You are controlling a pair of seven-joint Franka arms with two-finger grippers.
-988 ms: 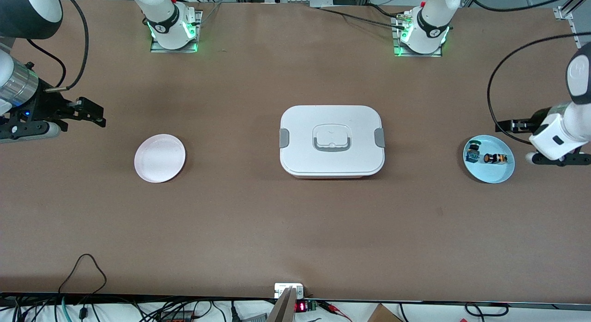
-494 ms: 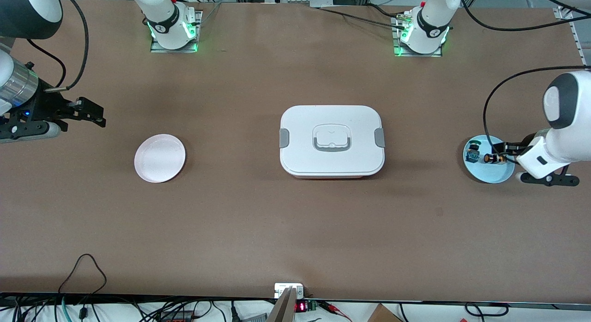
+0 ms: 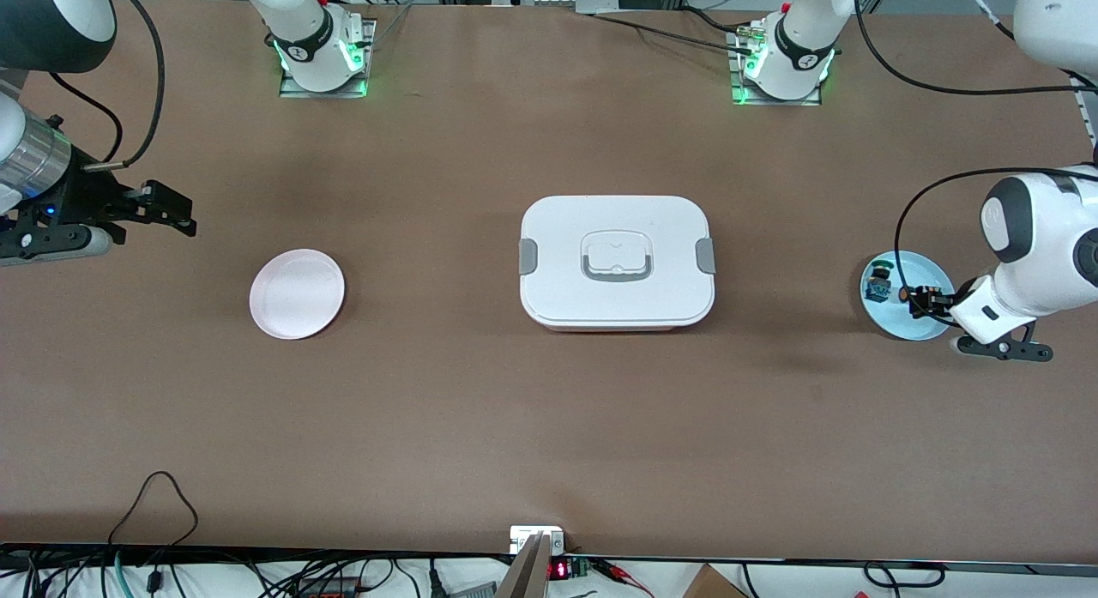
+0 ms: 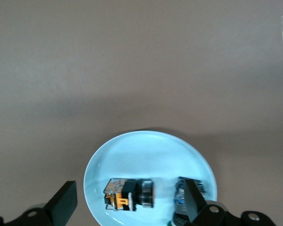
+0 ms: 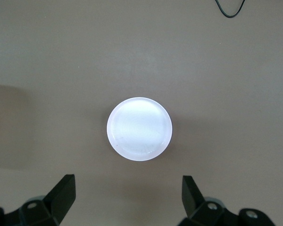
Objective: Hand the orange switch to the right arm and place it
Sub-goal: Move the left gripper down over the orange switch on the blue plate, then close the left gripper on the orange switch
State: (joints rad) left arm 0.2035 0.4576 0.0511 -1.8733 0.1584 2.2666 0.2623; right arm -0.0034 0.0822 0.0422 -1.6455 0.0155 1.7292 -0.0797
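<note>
White arms (image 3: 1025, 268) with black joints, black cables (image 3: 922, 195).

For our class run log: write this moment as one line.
left gripper: open, over blue plate, above orange switch | right gripper: open, waiting | pink plate: bare

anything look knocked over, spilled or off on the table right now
Nothing stands out. The tiny black orange-capped switch lies on its side on the light blue round plate, below the open left gripper's fingers. The white lidded box sits closed, and the pale pink plate holds nothing.
</note>
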